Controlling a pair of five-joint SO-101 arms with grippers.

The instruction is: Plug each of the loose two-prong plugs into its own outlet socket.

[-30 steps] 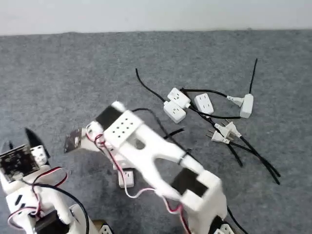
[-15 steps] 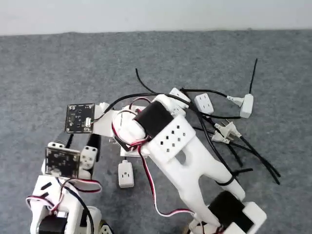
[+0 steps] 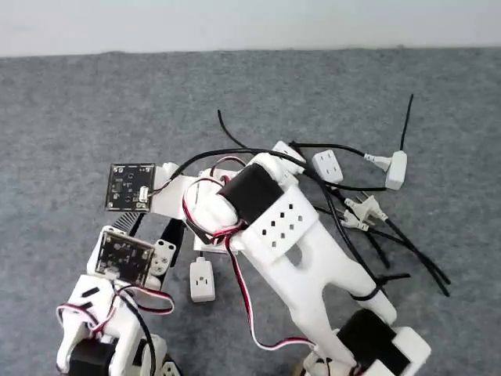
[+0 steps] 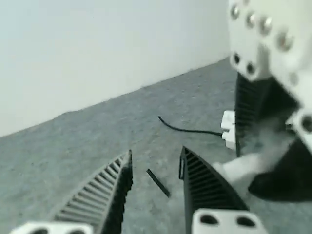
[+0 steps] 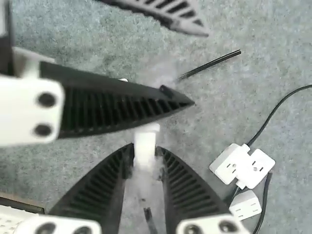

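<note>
Grey carpet (image 3: 70,117) as work surface, pale plain wall (image 3: 250,23) along far edge. Took cluster of white cube-shaped outlet sockets (image 3: 327,165) as reference.

Found right gripper (image 5: 145,152) well to left of sockets and nearer arm bases. Black ribbed fingers drawn in to a narrow gap, pinching small white rectangular block (image 5: 146,136) from both sides. Located block well apart from sockets, on their left.

Found left gripper (image 4: 156,152) just beside block, on side away from sockets. Fingers parted a moderate way, gripping nothing, with carpet and short black cord end (image 4: 158,183) showing through gap. Could not tell whether nearer left finger touches block.

Logged white two-prong plugs (image 3: 356,213) on black cords, loose on carpet just right of sockets and toward arm bases, prongs bare. Noted elongated white connector (image 3: 396,169) farther right of sockets.
</note>
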